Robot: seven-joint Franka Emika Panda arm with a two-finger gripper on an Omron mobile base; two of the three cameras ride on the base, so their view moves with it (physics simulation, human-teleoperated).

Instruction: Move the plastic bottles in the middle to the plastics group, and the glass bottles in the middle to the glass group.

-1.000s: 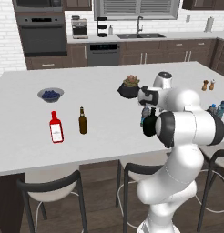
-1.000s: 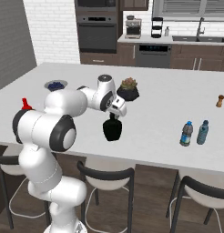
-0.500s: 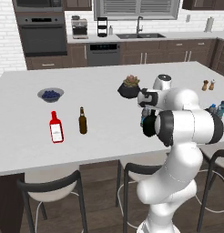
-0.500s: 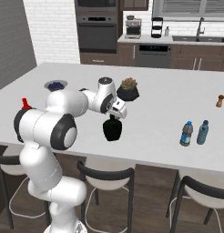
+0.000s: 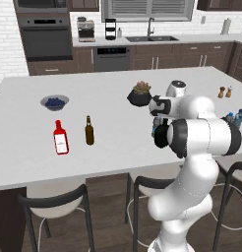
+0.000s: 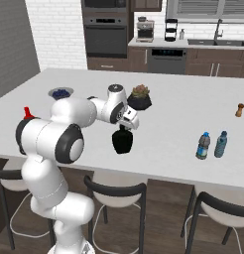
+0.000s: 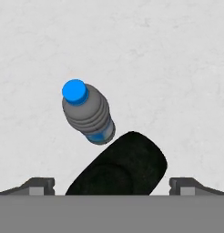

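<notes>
The squat black glass bottle point(image 6: 122, 141) stands mid-counter near the front edge. My gripper point(image 6: 126, 125) hangs right above its neck, open, with a fingertip on each side of the bottle point(image 7: 125, 164) and not touching it. Just beyond stands a clear plastic bottle point(image 7: 89, 113) with a blue cap and label, a sliver of which peeks out beside my arm point(image 5: 154, 129). The plastics group, two small water bottles point(image 6: 203, 145) point(image 6: 220, 144), is at the right end. The glass group, a red bottle point(image 5: 60, 138) and a slim brown bottle point(image 5: 89, 131), is at the left.
A light grey bowl of berries point(image 5: 55, 102) sits at the back left. A potted plant point(image 6: 139, 97) stands just behind my hand. Salt and pepper shakers point(image 5: 221, 92) are at the far right. Stools line the counter's front edge.
The hand has sunk slightly toward the black bottle. The jaws stay open and the bottles have not moved.
</notes>
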